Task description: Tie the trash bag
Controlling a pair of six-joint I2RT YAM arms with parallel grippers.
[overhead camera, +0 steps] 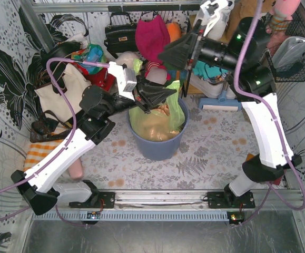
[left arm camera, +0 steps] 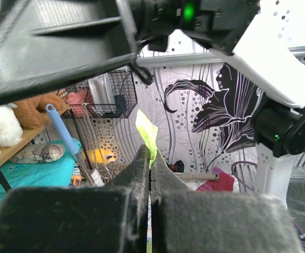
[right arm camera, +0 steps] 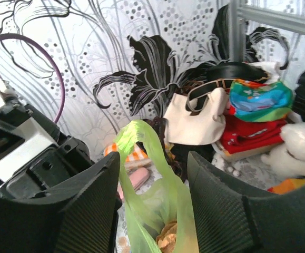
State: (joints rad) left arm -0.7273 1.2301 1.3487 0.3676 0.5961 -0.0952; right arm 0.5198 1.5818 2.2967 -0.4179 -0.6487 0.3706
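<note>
Flower-print walls enclose the bench (overhead camera: 215,142), where the trash bag (overhead camera: 160,125) lines a blue-grey bin (overhead camera: 157,150). Expect thin, light, slippery film; grip its bunched top flaps. Your left end effector (left arm camera: 150,158) pinches one flap; the right end effector (right arm camera: 153,163) hangs spread nearby.

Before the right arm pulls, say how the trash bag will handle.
Likely floppy: the trash bag hangs creased beyond the open right gripper. Probably light: only crumpled paper shows through. May slip or tear: the left gripper pinches a thin strip.
</note>
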